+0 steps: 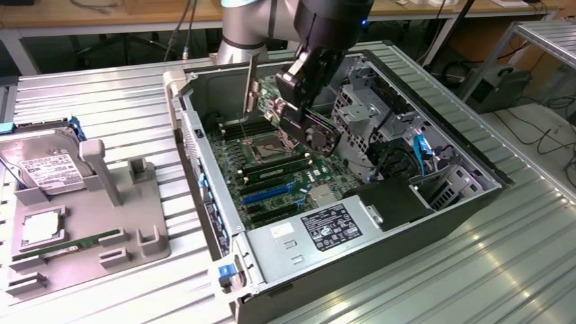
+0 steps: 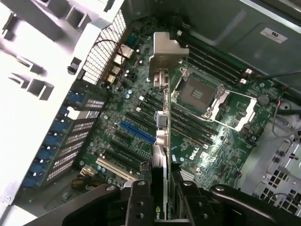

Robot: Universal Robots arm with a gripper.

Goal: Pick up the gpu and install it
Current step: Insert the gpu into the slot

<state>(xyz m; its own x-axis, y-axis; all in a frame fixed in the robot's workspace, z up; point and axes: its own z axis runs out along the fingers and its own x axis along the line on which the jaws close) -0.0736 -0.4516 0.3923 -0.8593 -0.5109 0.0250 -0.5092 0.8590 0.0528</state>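
The gripper (image 1: 295, 108) is over the open computer case (image 1: 360, 270), and its two fingers (image 2: 138, 202) are clamped on the gpu (image 1: 315, 131), one on each flat side of the card. In the wrist view the gpu (image 2: 161, 136) stands edge-on between the fingers and reaches away from them. Its pale metal bracket (image 2: 167, 52) is at the far end from the gripper (image 2: 162, 190). In the exterior view the bracket (image 1: 250, 84) stands upright beside the fingers, on the side of the case's rear wall.

The case lies on its side with the open face up. Inside it, below the fingers, is the green motherboard (image 1: 270, 182). The card is held over the board. I cannot tell if its lower edge touches anything. The CPU socket (image 2: 200, 94) lies just beside the line of the card, and a blue slot (image 2: 136, 132) is on the other side of it. A power supply (image 1: 328, 226) with a black label sits in the case's end, away from the fingers.

Well apart from the fingers, outside the case, is a grey tray (image 1: 135, 236). It holds a hard drive (image 1: 45, 169), a square silver chip (image 1: 40, 228) and a green RAM stick (image 1: 77, 241).
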